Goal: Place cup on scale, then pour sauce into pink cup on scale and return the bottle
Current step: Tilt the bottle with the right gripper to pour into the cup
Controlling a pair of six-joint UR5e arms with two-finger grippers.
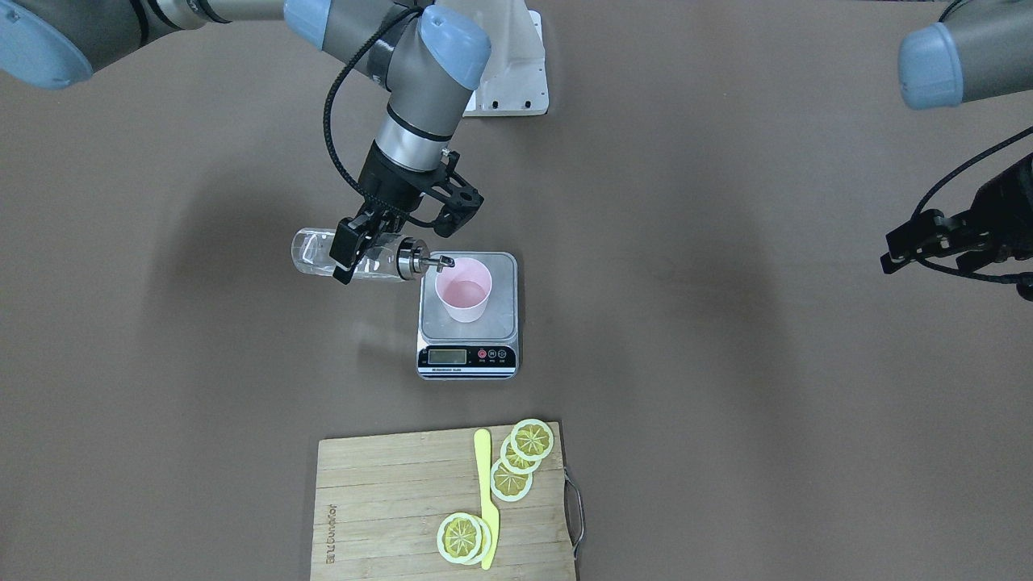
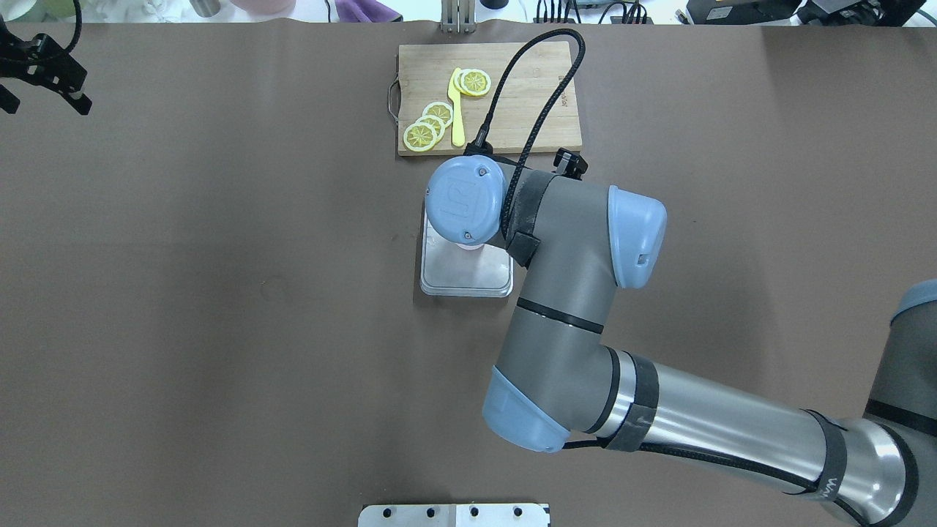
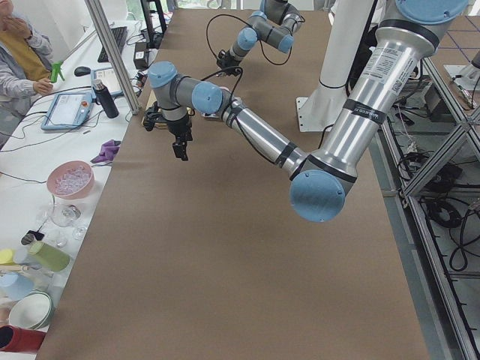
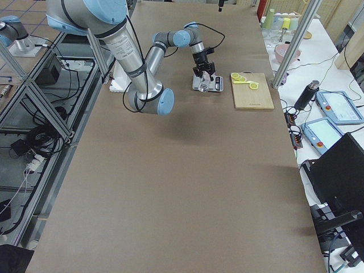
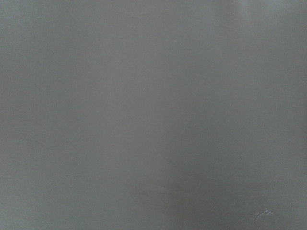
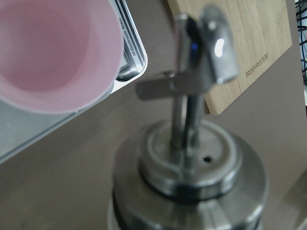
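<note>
Exterior front-facing view has the right end effector [image 1: 355,248] pinching the bottle [image 1: 315,252] around its glass body, with the bottle lying almost level in the air and its metal cap [image 1: 407,260] turned toward the scale [image 1: 502,319]. The spout [image 1: 441,261] reaches just over the rim of the cup [image 1: 464,288], which stands upright on the scale's steel platform, toward the side nearest the robot. The right wrist-mounted view looks along the cap and spout, with the pink cup [image 6: 53,52] up and to the left; whether any sauce is flowing cannot be told. The left end effector [image 2: 40,102] hangs well apart at the tabletop's far side, its fingers spread and holding nothing. Beyond the scale, a wooden cutting board [image 1: 387,500] carries lemon slices [image 1: 532,439] and a yellow knife [image 1: 484,500].
</note>
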